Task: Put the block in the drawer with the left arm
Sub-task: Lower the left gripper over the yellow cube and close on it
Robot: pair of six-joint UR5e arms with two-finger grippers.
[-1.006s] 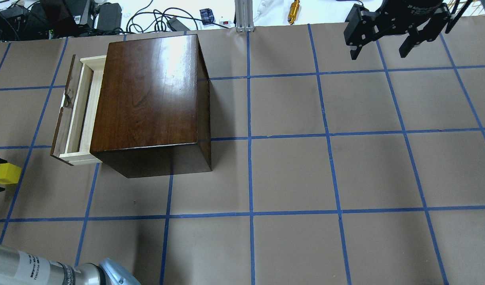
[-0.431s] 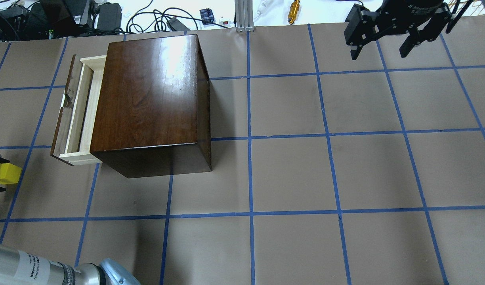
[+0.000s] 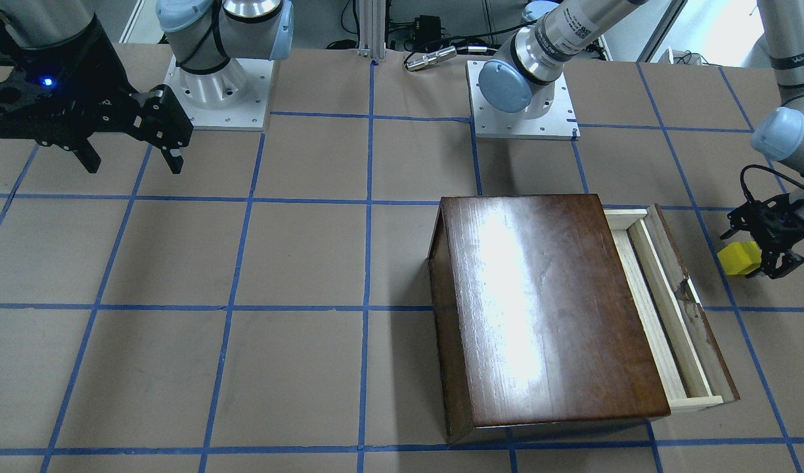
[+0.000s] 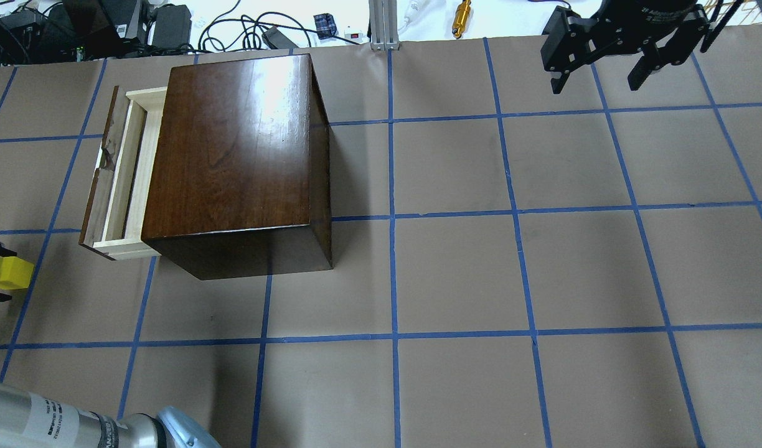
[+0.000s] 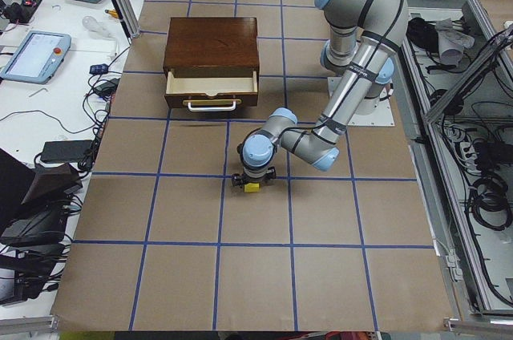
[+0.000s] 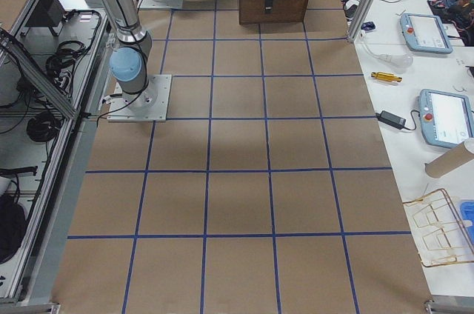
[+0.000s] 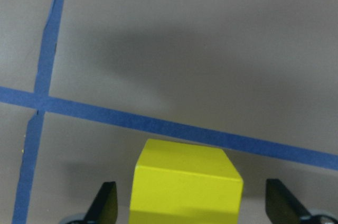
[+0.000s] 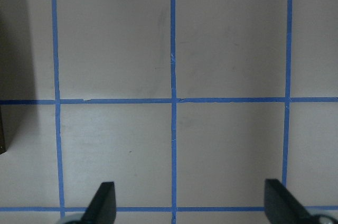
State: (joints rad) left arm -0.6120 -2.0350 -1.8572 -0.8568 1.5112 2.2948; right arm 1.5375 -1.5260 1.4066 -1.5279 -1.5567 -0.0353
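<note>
The left gripper (image 7: 191, 192) straddles the block (image 3: 738, 257), jaws apart and not clamped. The drawer (image 4: 116, 180) stands open. The right gripper (image 4: 594, 84) hangs with jaws apart.

This is a robotics laboratory. A wide desk (image 4: 456, 274) papered in brown and gridded with blue tape carries a silver robot arm with pale blue joint caps (image 5: 357, 59), bolted to a white metal base plate (image 3: 559, 118), and a second like arm (image 6: 126, 66). Grey handheld control tablets with red stop buttons (image 6: 426, 32) lie on a white side bench (image 6: 404, 173). Black power bricks (image 4: 172, 25) and tangled cables sit by an aluminium-profile post (image 4: 381, 25).
</note>
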